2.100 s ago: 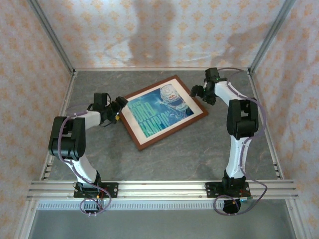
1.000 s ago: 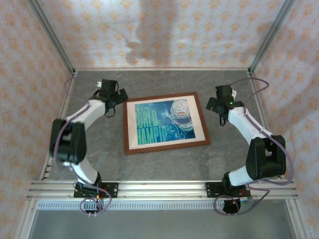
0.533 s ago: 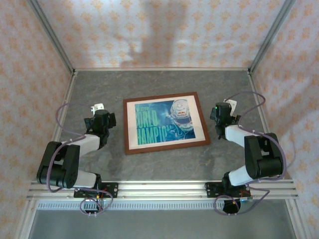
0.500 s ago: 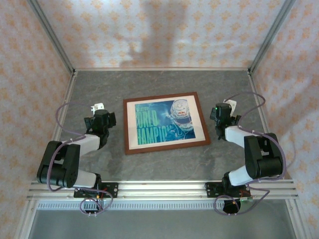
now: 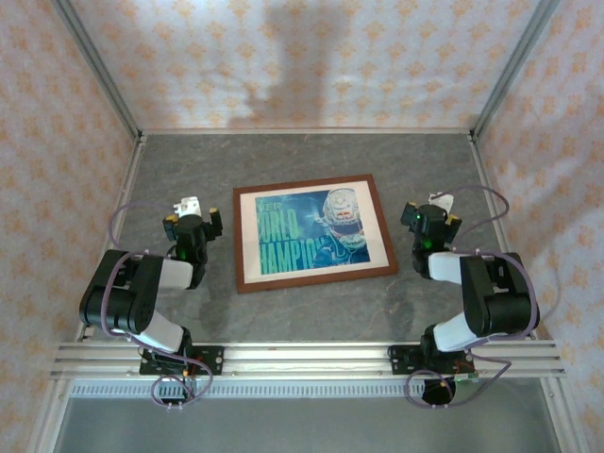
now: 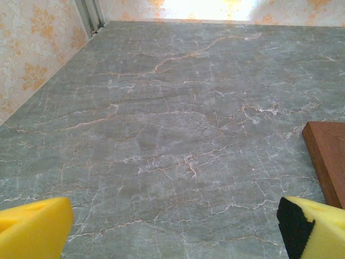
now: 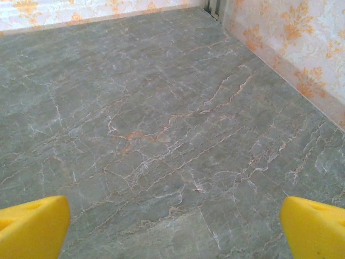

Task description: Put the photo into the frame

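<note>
The frame [image 5: 317, 279], thin reddish-brown moulding, lies flat in the middle of the grey marble table. The blue-and-teal photo [image 5: 311, 231] with light green lettering lies inside it, bordered by a cream mat. My left gripper [image 5: 192, 217] rests to the left of the frame, apart from it, open. Its yellow fingertips [image 6: 32, 229] stand wide over bare table, and the left gripper [image 6: 175, 237] has a corner of the frame [image 6: 328, 162] to its right. My right gripper [image 5: 431, 217] sits to the right of the frame, open. The right gripper [image 7: 173, 232] has nothing between its yellow fingertips [image 7: 315, 226].
Patterned walls [image 5: 57, 142] with aluminium posts [image 5: 94, 66] close in the table on the left, back and right. An aluminium rail [image 5: 311, 359] runs along the near edge by the arm bases. Bare marble [image 5: 311, 151] lies beyond the frame.
The frame lay turned at an angle two seconds ago and now lies square. Both arms have pulled back from its far corners and folded beside its sides, grippers staying open.
</note>
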You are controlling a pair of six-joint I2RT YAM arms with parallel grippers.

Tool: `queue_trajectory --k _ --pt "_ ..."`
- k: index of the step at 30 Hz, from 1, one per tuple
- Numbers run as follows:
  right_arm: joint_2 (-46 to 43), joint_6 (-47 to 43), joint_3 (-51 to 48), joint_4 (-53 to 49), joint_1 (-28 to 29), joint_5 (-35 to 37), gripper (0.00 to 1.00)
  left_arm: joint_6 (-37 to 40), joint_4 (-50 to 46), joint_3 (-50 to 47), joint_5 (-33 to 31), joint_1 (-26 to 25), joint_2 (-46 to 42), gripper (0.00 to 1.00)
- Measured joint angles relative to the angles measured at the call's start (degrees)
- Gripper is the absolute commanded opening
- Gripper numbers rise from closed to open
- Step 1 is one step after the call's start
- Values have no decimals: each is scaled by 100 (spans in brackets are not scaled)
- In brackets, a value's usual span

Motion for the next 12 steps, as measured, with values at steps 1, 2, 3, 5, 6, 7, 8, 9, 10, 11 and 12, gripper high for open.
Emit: queue_trajectory --k 1,2,3,5,6,7,8,9,10,11,12 --pt "0 0 0 7 0 -13 99 13 7 4 2 0 0 100" --pt "0 0 0 7 0 -35 99 22 7 13 9 0 0 100" --pt "0 0 0 7 0 -52 99 35 7 20 20 0 0 100" --pt "0 0 0 7 0 -63 100 46 7 44 48 0 0 100" --pt "2 0 0 9 0 -72 99 61 7 50 63 0 0 100" --pt "4 0 0 9 0 -74 99 81 7 52 66 0 0 100" --pt "4 0 0 7 0 -76 99 98 7 55 68 0 0 100" --pt "4 0 0 9 0 -74 99 103 7 57 68 0 0 100" --pt "4 0 0 9 0 -74 99 109 7 57 70 0 0 100" --pt "7 0 0 9 0 -76 99 120 7 57 70 0 0 100" --pt "9 0 0 9 0 -76 100 125 7 57 74 0 0 100"
